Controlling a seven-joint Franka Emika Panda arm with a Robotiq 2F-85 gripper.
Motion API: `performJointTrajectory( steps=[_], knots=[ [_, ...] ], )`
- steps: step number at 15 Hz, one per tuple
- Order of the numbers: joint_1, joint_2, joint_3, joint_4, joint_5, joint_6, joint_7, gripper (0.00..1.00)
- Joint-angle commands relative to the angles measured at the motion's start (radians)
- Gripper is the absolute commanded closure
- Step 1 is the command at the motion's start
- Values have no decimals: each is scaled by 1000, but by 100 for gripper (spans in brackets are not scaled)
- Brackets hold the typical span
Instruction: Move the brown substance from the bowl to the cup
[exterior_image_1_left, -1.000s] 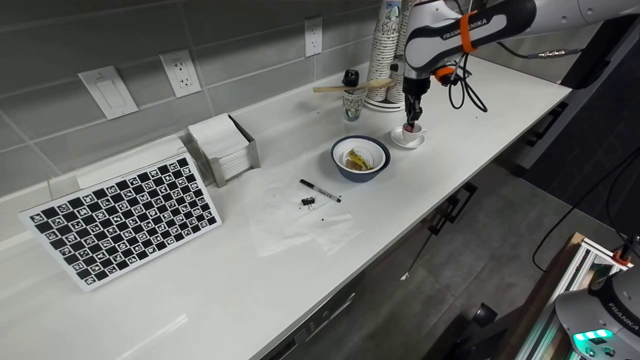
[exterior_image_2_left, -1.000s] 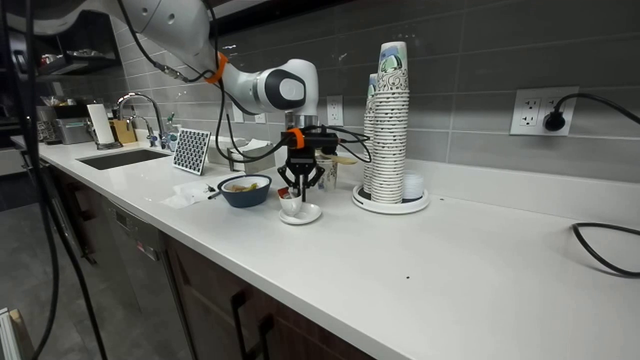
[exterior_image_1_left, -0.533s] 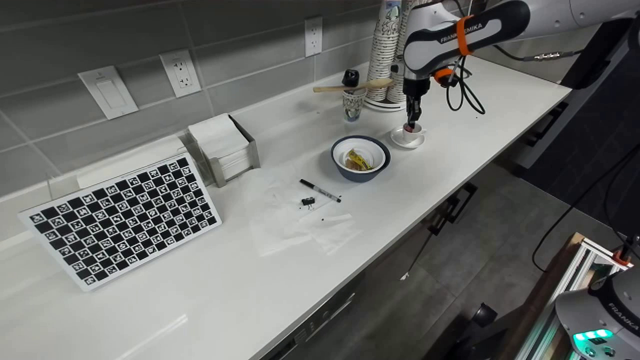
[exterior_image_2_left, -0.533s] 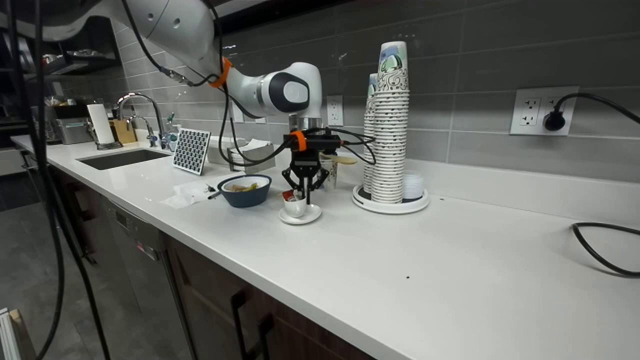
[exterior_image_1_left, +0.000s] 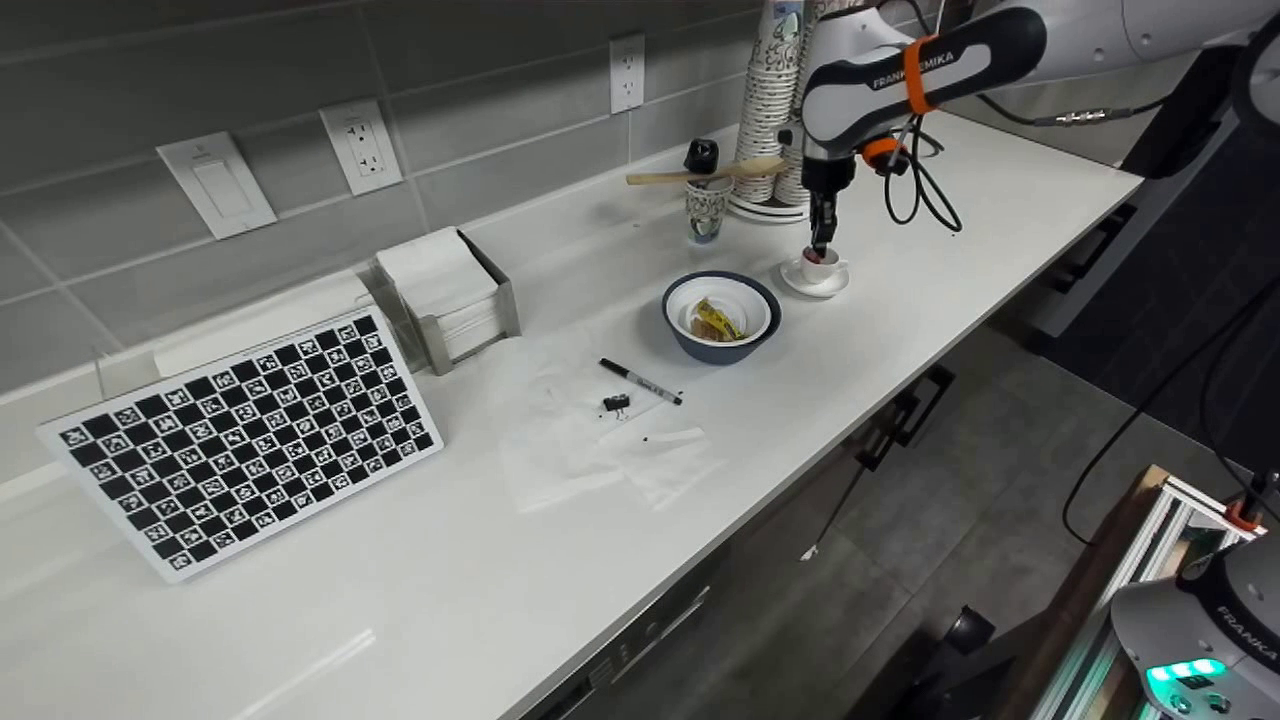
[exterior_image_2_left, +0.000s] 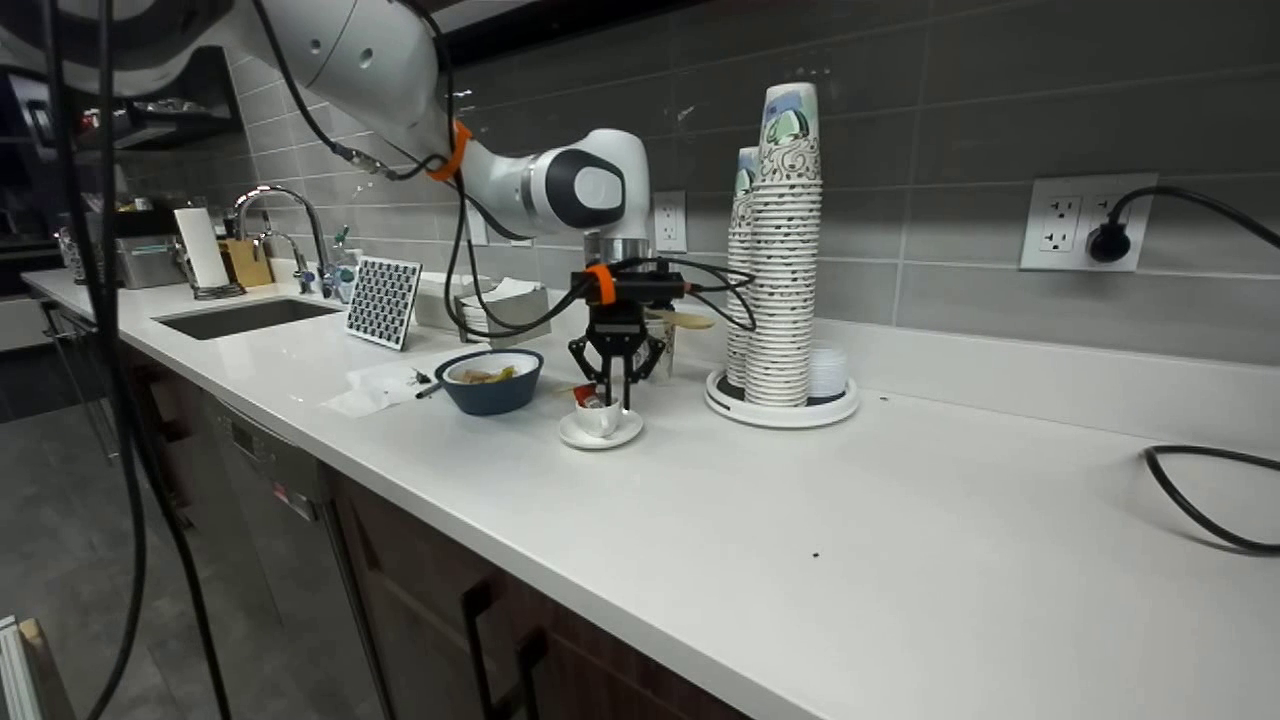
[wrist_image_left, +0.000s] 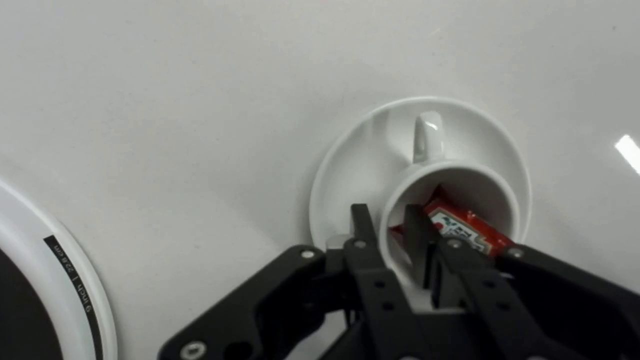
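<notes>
The bowl (exterior_image_1_left: 716, 353), dark blue outside and white inside, stands on the counter in both exterior views. Tan-brown contents (exterior_image_1_left: 706, 330) lie in it beside a yellow packet (exterior_image_1_left: 718, 316). The white cup (exterior_image_2_left: 598, 421) with a handle stands upright on a white saucer (wrist_image_left: 337, 195). A red packet (wrist_image_left: 462, 227) lies in this cup. My gripper (wrist_image_left: 387, 209) points down at the cup, its fingers apart. One fingertip is inside the cup and the other outside, with the cup's wall between them. The gripper (exterior_image_2_left: 618, 404) also shows above the saucer in an exterior view.
Tall stacks of paper cups (exterior_image_2_left: 782, 290) stand on a round tray (exterior_image_2_left: 780, 417). A patterned cup (exterior_image_1_left: 705, 215) bears a wooden utensil (exterior_image_1_left: 735, 172). A marker (exterior_image_1_left: 640, 382), a clip (exterior_image_1_left: 617, 403), a napkin holder (exterior_image_1_left: 462, 325) and a checkered board (exterior_image_1_left: 250, 440) stand or lie further along the counter.
The cup was tilted at the gripper one second ago and now stands upright on the saucer. The fingers have spread apart. The gripper has shifted slightly.
</notes>
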Motion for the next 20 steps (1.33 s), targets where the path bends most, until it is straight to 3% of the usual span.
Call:
performJointTrajectory(
  steps=[1, 4, 7, 10, 15, 20],
  knots=[
    [14, 22, -10, 62, -24, -67, 28, 46],
    [16, -31, -19, 42, -40, -102, 44, 24],
    [20, -149, -19, -58, -52, -128, 76, 3],
    [45, -304, -27, -207, -55, -202, 203, 0],
    [56, -540, -17, -456, 45, -323, 470, 0],
    [64, -797, -36, -722, 139, -220, 654, 0]
  ],
)
